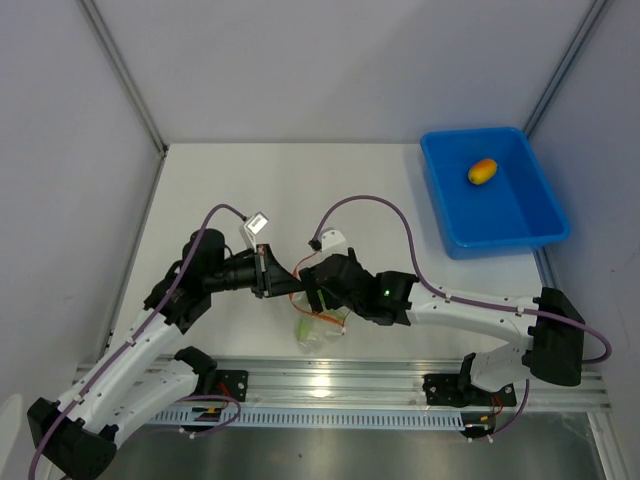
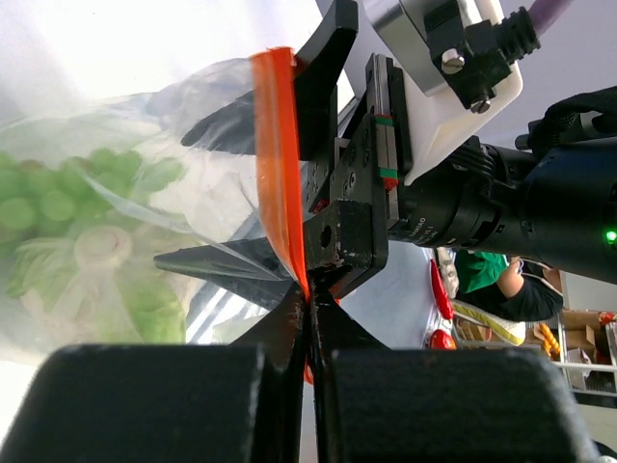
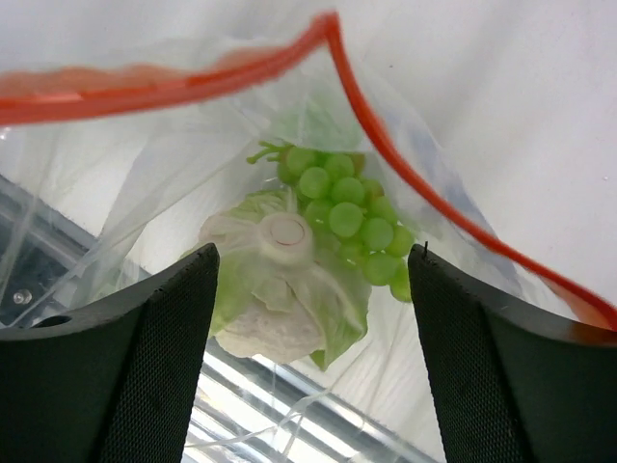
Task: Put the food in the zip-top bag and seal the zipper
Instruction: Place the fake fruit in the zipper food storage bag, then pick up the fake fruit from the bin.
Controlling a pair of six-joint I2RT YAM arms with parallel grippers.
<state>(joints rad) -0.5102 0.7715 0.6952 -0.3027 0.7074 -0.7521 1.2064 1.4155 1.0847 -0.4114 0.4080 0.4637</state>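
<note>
The zip-top bag (image 1: pixel 318 328) hangs clear and crinkly between the two arms, above the table's near edge. My left gripper (image 2: pixel 310 294) is shut on its orange-red zipper (image 2: pixel 279 164) at one end of the mouth. The mouth gapes open in the right wrist view, the zipper (image 3: pixel 384 145) looping round it. Inside lie the white cauliflower (image 3: pixel 273 289) with pale green leaves and the bumpy green cluster (image 3: pixel 345 204). My right gripper (image 3: pixel 310 253) stands open at the mouth, above them, with nothing between its fingers. The orange-yellow fruit (image 1: pixel 482 171) lies in the blue tray.
The blue tray (image 1: pixel 500 212) sits at the table's far right, against the right wall. An aluminium rail (image 1: pixel 400 378) runs along the near edge under the bag. Both arms' wrists and their purple cables (image 1: pixel 375 203) crowd the table's middle.
</note>
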